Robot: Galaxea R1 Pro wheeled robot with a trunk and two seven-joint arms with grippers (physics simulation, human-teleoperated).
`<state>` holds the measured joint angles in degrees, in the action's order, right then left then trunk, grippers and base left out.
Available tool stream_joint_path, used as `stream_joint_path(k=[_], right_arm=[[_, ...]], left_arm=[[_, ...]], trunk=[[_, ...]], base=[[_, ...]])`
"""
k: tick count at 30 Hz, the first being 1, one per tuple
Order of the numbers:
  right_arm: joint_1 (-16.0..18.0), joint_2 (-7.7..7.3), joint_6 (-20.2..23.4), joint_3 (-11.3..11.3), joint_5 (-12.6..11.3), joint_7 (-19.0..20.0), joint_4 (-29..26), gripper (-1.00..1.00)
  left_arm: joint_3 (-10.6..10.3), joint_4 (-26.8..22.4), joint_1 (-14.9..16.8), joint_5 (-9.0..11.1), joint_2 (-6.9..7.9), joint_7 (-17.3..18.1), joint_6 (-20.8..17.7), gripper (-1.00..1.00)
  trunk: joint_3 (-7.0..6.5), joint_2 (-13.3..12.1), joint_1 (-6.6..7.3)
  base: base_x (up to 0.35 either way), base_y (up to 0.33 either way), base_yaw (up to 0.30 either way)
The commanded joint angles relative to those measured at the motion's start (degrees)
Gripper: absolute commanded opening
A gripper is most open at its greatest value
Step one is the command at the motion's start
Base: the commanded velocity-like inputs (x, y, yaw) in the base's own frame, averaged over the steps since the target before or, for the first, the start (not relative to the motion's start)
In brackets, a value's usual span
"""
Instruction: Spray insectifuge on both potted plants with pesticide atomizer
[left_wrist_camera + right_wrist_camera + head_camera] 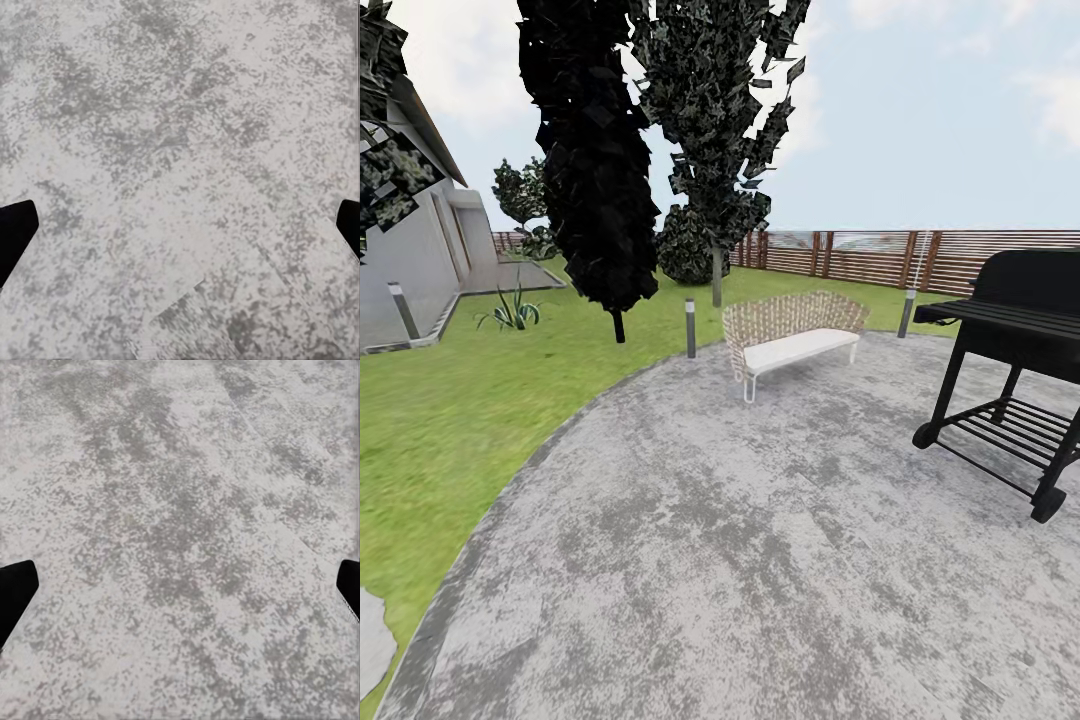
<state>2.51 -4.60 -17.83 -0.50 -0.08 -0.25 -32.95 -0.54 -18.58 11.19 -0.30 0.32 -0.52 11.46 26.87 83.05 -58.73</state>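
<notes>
Only patio (pixel 180 112) between spread fingers (pixel 15 232)

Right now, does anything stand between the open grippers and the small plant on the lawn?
No, seemingly: a short bollard light and a dark tree stand to the right of the line toward the plant, across patio and lawn.

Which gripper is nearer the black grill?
Likely right: the grill stands ahead on the robot's right. Left gripper and right gripper, jaws open, both face patio paving, neither at it.
</notes>
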Motion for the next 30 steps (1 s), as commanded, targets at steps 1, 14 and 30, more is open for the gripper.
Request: stream_joint_path(k=[1,14,30], right_arm=[[0.0,0.01,-0.2,0.0,0.0,0.0,-0.3,1.00],[0.0,0.02,-0.3,0.1,-0.1,0.0,0.3,1.00],[0.0,0.38,-0.3,0.2,0.0,0.0,2.3,1.00]], left_arm=[[-0.1,0.0,0.2,-0.1,0.07,0.0,0.2,1.00],[0.4,0.9,-0.5,0.1,1.37,-0.3,4.3,1.00],[0.5,1.0,-0.4,0.7,1.50,-0.3,4.7,1.00]], trunk=[[0.06,0.0,0.00],[0.06,0.0,0.00],[0.06,0.0,0.00]], base=[[0.000,0.000,0.000],[0.171,0.000,0.000],[0.337,0.000,0.000]])
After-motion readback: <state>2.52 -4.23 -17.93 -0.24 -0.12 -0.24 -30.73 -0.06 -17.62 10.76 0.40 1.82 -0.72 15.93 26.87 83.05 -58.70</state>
